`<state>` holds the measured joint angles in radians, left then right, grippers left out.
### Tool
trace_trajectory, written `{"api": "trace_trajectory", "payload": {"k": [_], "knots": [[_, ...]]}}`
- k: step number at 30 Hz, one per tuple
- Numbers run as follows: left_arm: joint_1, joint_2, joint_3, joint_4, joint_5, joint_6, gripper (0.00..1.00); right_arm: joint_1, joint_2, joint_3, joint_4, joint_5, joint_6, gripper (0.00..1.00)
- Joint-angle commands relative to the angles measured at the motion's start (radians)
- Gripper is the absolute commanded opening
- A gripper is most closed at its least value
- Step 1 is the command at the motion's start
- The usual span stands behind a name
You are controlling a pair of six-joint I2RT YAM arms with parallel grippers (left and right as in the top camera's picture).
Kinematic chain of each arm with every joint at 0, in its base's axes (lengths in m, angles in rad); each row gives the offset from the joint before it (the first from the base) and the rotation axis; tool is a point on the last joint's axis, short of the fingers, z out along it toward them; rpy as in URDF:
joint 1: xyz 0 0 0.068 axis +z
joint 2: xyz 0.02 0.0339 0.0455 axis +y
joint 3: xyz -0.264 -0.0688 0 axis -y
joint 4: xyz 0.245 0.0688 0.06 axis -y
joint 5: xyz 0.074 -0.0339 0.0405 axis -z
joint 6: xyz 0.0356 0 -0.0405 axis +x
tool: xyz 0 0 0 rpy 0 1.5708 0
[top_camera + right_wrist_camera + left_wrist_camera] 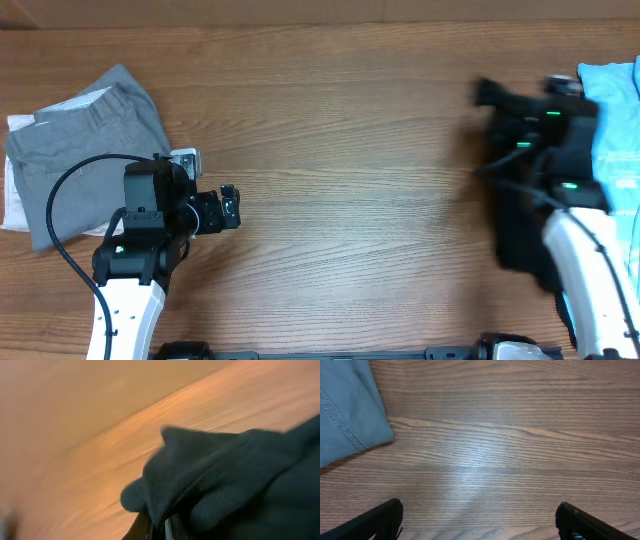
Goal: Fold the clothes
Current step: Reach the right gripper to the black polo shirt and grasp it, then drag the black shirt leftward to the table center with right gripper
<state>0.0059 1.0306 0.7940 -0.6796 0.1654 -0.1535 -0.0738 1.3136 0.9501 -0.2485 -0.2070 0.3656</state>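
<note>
- A brown wooden bench (pixel 350 150) is seen from above, and its middle is bare wood.
- A folded grey cloth garment (pixel 85 150) is laid at the left end, on top of a flat white cloth (pixel 12 195).
- The left tool (pixel 228 208) is held over bare wood near the folded grey cloth garment. Its fingers are spread wide and nothing is between them.
- A black mesh cloth garment (pixel 520 220) is pinched in the right tool (pixel 155 527) on the right side, where everything is blurred.
- A light blue cloth (pixel 615 110) is laid at the far right edge.
</note>
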Motion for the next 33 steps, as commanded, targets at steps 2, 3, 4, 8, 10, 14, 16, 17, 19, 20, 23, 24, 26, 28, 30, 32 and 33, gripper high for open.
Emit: {"api": "trace_trajectory", "payload": {"k": [2,3,4,8,10,14,16,17,19,20,23,24,26,28,30,32,33], "knots": [[-0.011,0.003,0.027,0.008,0.012,0.015,1.0,0.309,0.017,0.029,0.018,0.021,0.002,0.05],[-0.011,0.003,0.027,0.008,0.012,0.015,1.0,0.341,0.027,0.029,0.019,0.05,0.002,0.09],[-0.011,0.003,0.027,0.009,0.012,0.016,1.0,0.412,0.058,0.029,0.024,0.106,0.002,0.13],[-0.011,0.003,0.027,0.007,0.012,0.016,1.0,0.467,0.108,0.029,0.041,0.217,-0.027,0.44],[-0.011,0.003,0.027,0.007,0.012,0.016,1.0,0.447,0.101,0.029,0.032,0.354,-0.028,0.72],[-0.011,0.003,0.027,0.007,0.012,0.015,1.0,0.344,0.072,0.029,-0.006,0.423,-0.033,0.83],[-0.011,0.003,0.027,0.007,0.013,0.015,1.0,0.278,0.075,0.029,-0.059,0.38,-0.064,0.81],[-0.011,0.003,0.027,0.007,0.02,0.015,1.0,0.251,0.08,0.029,-0.1,0.349,-0.086,0.8],[-0.011,0.003,0.027,0.008,0.033,0.015,1.0,0.214,0.092,0.029,-0.217,0.34,-0.078,0.8],[-0.011,0.003,0.027,0.009,0.045,0.015,1.0,0.204,0.096,0.028,-0.257,0.34,-0.076,0.81],[-0.012,0.003,0.027,0.021,0.104,0.014,1.0,0.167,0.122,0.021,-0.409,0.341,-0.043,0.89],[-0.012,0.003,0.027,0.027,0.123,0.015,1.0,0.163,0.128,0.021,-0.439,0.343,-0.042,0.9],[-0.013,0.004,0.027,0.034,0.179,0.015,1.0,0.149,0.146,0.02,-0.51,0.365,-0.008,0.95],[-0.015,0.013,0.027,0.034,0.239,0.015,1.0,0.13,0.167,0.02,-0.519,0.374,0.01,0.98],[-0.041,0.048,0.027,0.034,0.279,0.014,0.87,0.093,0.178,0.02,-0.485,0.374,0.009,1.0],[-0.077,0.079,0.027,0.034,0.277,0.005,0.86,0.073,0.178,0.02,-0.473,0.366,0.01,1.0],[-0.115,0.113,0.027,0.039,0.273,-0.013,0.86,0.05,0.178,0.02,-0.463,0.333,0.009,1.0]]}}
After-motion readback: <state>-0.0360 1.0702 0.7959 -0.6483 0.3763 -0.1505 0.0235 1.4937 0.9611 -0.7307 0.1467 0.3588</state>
